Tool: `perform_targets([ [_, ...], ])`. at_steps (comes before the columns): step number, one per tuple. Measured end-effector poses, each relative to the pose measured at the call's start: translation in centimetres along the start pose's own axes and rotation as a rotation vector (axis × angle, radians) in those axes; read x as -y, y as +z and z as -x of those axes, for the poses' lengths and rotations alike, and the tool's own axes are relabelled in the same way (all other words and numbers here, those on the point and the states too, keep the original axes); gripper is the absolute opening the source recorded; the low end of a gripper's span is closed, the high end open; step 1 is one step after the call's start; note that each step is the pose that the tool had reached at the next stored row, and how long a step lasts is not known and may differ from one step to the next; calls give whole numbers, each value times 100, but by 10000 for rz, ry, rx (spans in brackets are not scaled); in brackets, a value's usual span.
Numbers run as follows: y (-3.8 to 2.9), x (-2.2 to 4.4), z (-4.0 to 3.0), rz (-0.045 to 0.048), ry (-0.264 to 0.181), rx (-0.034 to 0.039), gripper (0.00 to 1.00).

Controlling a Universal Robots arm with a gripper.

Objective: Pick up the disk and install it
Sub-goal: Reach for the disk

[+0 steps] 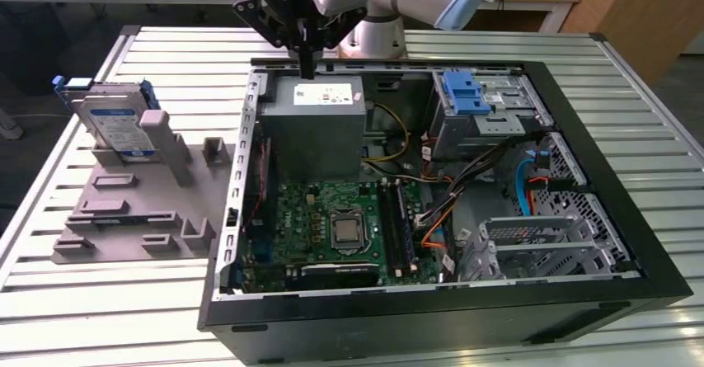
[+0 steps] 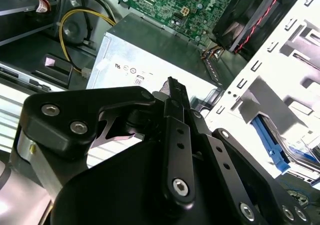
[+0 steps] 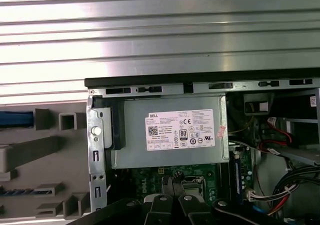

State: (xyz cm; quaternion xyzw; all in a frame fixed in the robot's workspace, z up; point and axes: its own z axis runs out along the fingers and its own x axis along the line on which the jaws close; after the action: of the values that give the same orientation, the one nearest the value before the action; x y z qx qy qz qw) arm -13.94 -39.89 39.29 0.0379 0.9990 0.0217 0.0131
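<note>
step: pickup not started | gripper (image 1: 306,68): my fingers pressed together, holding nothing, above the power supply box (image 1: 319,115) | disk (image 1: 115,124): upright in the grey stand (image 1: 121,218), exterior view's left, well apart from me | need, I judge: fingers parted before any grasp

Disk (image 1: 115,126): flat silver-grey rectangle. A blue-and-white label covers the broad face turned toward the exterior camera, and a blue plastic carrier frame runs along its edges.

Pose: stands on edge, close to upright, seated in the grey holder (image 1: 132,210) on the tabletop (image 1: 110,301).

Position: well apart from the claw (image 1: 305,68), off to the exterior view's left of it and lower. It sits outside the computer case (image 1: 440,317) over which the claw hangs. Nothing grips or touches it.
</note>
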Motion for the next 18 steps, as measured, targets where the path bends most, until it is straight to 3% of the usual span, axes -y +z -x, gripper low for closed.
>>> perform_targets([
  [18,6,4,-44,0,0,0,11],
])
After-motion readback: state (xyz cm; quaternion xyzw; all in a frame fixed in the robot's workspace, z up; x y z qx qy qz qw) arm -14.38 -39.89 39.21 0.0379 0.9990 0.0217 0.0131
